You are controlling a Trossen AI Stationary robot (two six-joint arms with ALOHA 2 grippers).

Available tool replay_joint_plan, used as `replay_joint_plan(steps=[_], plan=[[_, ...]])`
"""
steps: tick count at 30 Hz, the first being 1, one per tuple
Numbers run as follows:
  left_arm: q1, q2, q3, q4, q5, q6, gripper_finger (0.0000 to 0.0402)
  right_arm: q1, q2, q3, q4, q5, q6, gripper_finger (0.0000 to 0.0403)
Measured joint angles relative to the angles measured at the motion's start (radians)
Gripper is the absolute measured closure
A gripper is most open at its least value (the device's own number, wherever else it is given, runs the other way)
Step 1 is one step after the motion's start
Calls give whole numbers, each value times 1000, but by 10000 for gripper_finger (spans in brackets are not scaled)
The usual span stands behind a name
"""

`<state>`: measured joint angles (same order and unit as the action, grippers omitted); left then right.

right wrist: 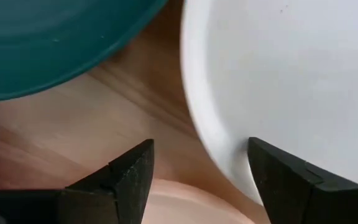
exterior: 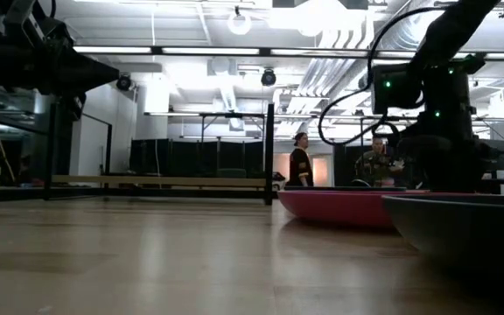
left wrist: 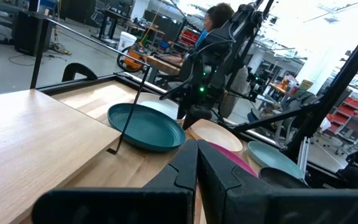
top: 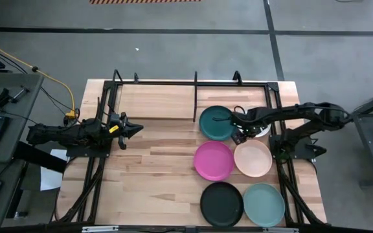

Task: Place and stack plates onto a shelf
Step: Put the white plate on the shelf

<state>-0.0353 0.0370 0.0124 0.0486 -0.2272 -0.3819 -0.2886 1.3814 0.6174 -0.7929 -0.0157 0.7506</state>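
Six plates lie flat on the wooden table's right half: dark teal [top: 216,123], white [top: 261,131] mostly under my right arm, magenta pink [top: 213,160], pale peach [top: 253,158], black [top: 221,204] and grey-green [top: 263,204]. The black rod shelf [top: 195,97] stands along the far edge, its divider bar in the middle. My right gripper [top: 238,134] is open and low over the white plate's near-left rim [right wrist: 207,134]. One finger stands over the plate [right wrist: 278,174] and one outside it [right wrist: 132,174]. My left gripper [top: 132,128] is shut and empty at the table's left.
Bare wood [top: 154,168] covers the table's left half and the shelf's floor. The teal plate [right wrist: 55,43] and peach plate [right wrist: 185,202] lie close on either side of my right gripper. People [exterior: 300,166] stand in the room far behind the table.
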Motion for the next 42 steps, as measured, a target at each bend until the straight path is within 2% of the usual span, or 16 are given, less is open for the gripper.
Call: replay_joint_plan(steps=[5,13,19,23,27,33,38,42], plan=[[0,0,0,0,0,0,401,1,31,4,5,24,1,210],[0,0,0,0,0,0,401,1,26,3,15,61,8,313],[0,0,0,0,0,0,401,1,-28,54,-75,142,-13,394],[0,0,0,0,0,0,401,0,-77,137,-169,159,-21,393],[0,0,0,0,0,0,401,0,-118,259,-251,232,-25,400],[0,0,0,0,0,0,401,0,-137,485,-272,316,-102,402],[0,0,0,0,0,0,401,18,-117,663,-199,337,-239,403],[0,0,0,0,0,0,401,59,-79,759,39,347,-460,403]])
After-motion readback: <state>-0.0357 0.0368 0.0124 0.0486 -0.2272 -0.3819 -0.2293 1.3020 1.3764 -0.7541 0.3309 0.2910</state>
